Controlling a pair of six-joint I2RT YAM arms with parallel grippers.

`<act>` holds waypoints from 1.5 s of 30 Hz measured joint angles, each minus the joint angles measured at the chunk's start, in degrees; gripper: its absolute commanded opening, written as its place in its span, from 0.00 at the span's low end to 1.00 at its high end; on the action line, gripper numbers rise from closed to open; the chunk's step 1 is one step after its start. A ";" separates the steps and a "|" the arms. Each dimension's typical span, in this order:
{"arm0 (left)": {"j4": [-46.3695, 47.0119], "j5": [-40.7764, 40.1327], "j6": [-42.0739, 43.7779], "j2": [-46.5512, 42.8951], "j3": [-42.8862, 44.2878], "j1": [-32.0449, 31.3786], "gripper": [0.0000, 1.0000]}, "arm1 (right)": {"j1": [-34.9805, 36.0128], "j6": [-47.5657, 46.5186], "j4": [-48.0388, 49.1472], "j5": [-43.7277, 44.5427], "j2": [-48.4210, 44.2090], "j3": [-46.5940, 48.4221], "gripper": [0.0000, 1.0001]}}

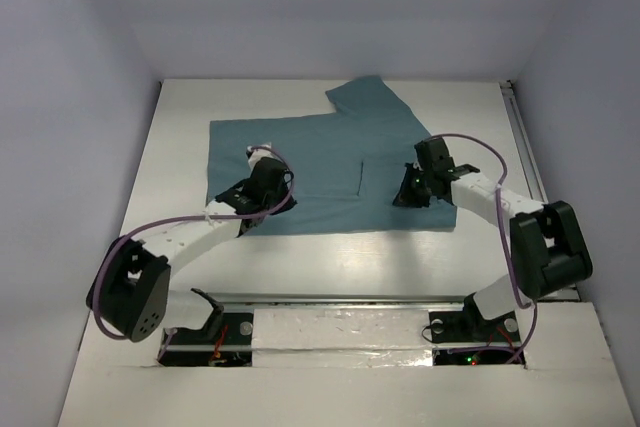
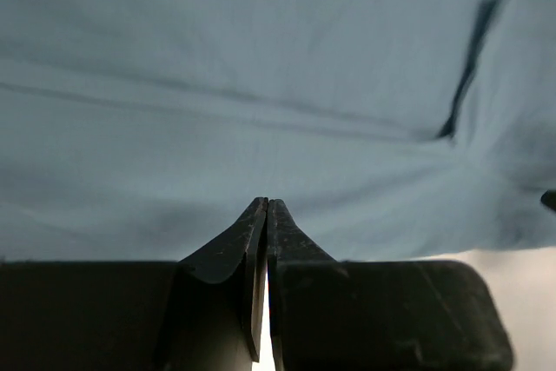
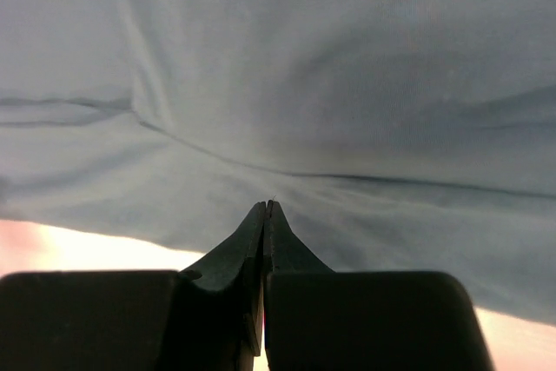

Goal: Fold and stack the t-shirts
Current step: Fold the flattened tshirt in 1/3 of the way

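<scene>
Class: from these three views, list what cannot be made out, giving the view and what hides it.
- Left wrist view: whether the shut left gripper pinches the t-shirt; its tips cover the contact.
- Right wrist view: the same for the right gripper.
- Top view: both grippers' tips, hidden under their own wrists.
- Both wrist views: the t-shirt's outline, cut off by frame edges.

t-shirt: spread on tabletop, far half
left hand: over t-shirt's near-left part
right hand: over t-shirt's near-right part, close to its near edge
</scene>
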 measured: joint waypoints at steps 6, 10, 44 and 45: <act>2.95 2.54 -2.25 5.07 -3.34 -1.09 0.00 | 0.94 0.74 1.64 0.81 6.67 0.74 0.00; 5.09 3.08 -3.23 6.82 -6.54 -1.07 0.00 | 1.11 4.22 4.96 2.32 6.54 -3.06 0.00; -6.40 0.98 -0.61 -0.50 8.41 -1.81 0.52 | -23.91 1.01 -11.56 11.23 -16.11 -4.13 0.87; -6.10 1.11 -0.15 -0.44 8.50 -1.46 0.52 | -24.06 -0.31 -11.76 11.21 -14.75 -3.19 0.87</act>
